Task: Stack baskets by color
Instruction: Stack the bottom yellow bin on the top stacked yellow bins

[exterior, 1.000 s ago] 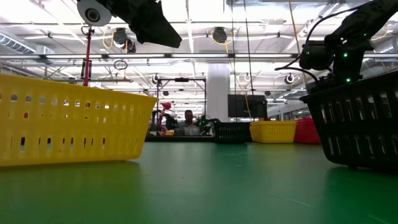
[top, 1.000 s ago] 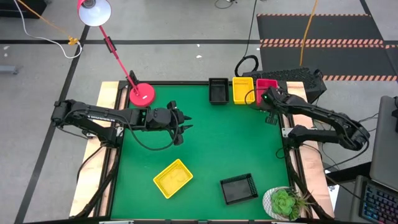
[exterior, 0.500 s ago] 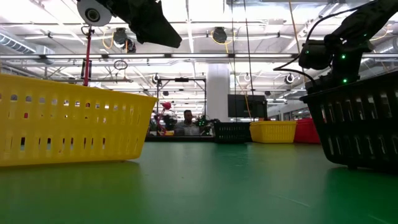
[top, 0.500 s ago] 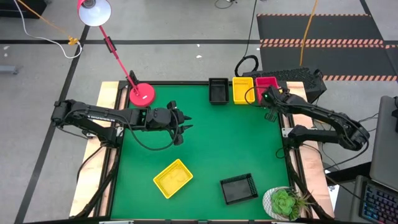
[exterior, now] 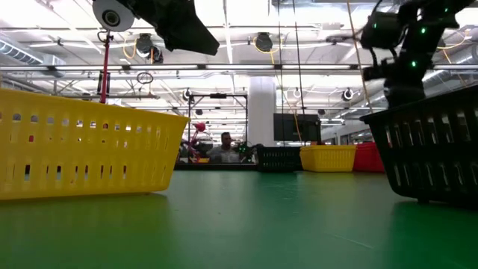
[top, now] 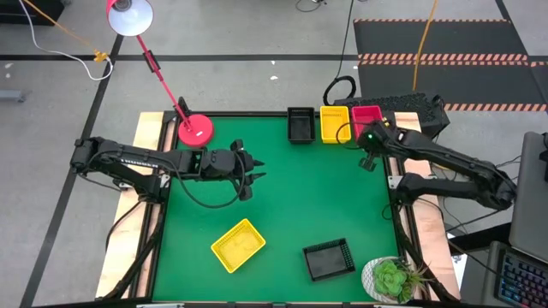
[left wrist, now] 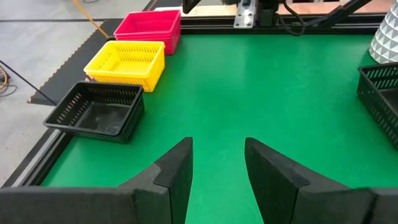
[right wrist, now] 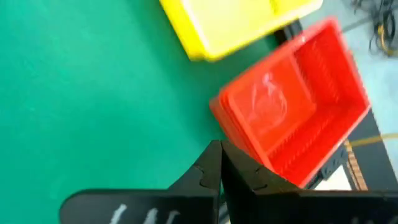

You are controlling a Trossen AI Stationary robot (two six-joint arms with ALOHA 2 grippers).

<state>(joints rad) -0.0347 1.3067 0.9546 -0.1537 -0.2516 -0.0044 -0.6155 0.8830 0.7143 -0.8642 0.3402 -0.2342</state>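
You are looking at a table [top: 291, 188] covered in smooth, matt green matting with pale wooden side edges. The yellow basket [top: 238, 245] and red basket [right wrist: 292, 102] are showing slightly glossy slotted plastic; the black basket [left wrist: 96, 112] is looking duller.

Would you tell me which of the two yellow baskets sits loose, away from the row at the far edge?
The yellow basket near the front, lying askew; the other yellow one stands squarely between black and red.

We see two dark, matte-black jointed arms with looping black cables, small green indicator lights, and angular wedge-shaped black fingers [left wrist: 177, 171].
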